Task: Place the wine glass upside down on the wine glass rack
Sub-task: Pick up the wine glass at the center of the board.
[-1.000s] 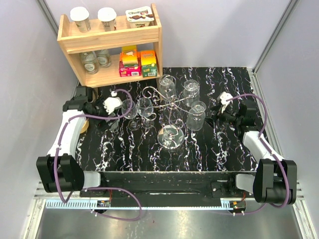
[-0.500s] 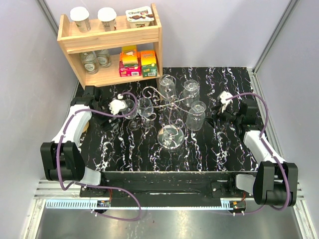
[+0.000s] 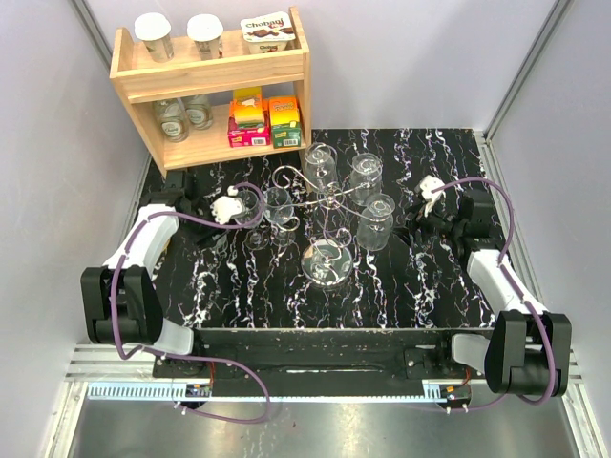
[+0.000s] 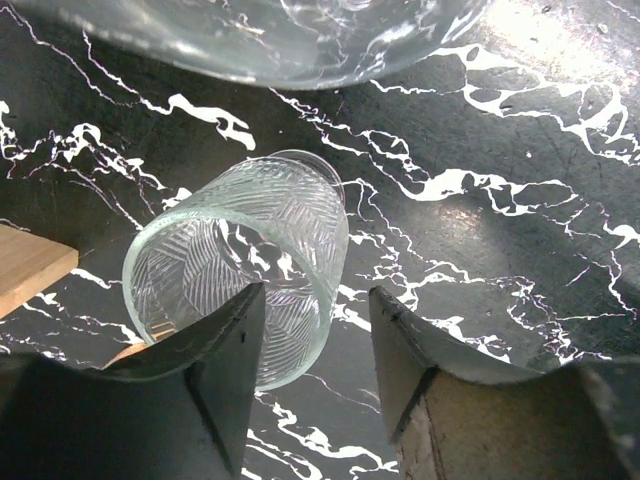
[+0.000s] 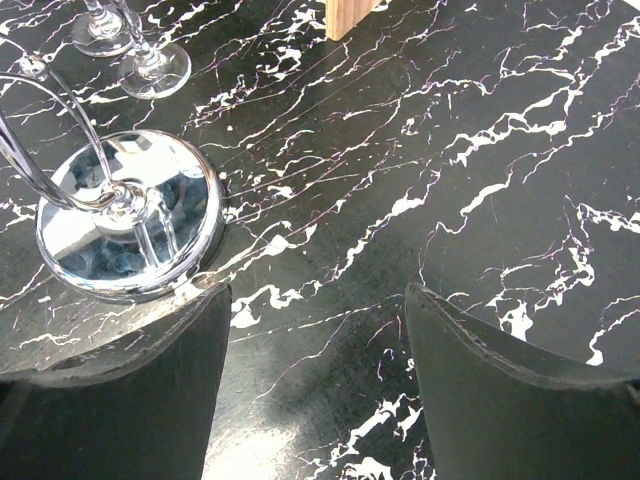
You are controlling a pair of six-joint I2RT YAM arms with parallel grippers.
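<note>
Two clear wine glasses (image 3: pixel 251 212) (image 3: pixel 279 208) stand upright left of the wine glass rack (image 3: pixel 327 198), a silver wire stand on a shiny disc base (image 3: pixel 325 260) (image 5: pixel 125 215). Three glasses hang upside down on its arms. My left gripper (image 3: pixel 233 206) (image 4: pixel 312 295) is right beside the leftmost glass, whose bowl (image 4: pixel 250 40) fills the top of the left wrist view. Its jaws are partly narrowed with part of a patterned tumbler showing between them. My right gripper (image 3: pixel 420 216) (image 5: pixel 315 290) hovers open and holds nothing, just right of the rack's base.
A patterned tumbler (image 4: pixel 240 270) sits on the table under my left fingers, beside a piece of wood (image 4: pixel 30 265). A wooden shelf (image 3: pixel 212 72) with jars and boxes stands at the back left. Two wine glass feet (image 5: pixel 155 65) show past the rack base.
My left gripper has moved down beside the leftmost wine glass and its jaws have narrowed. The right arm has not moved.
</note>
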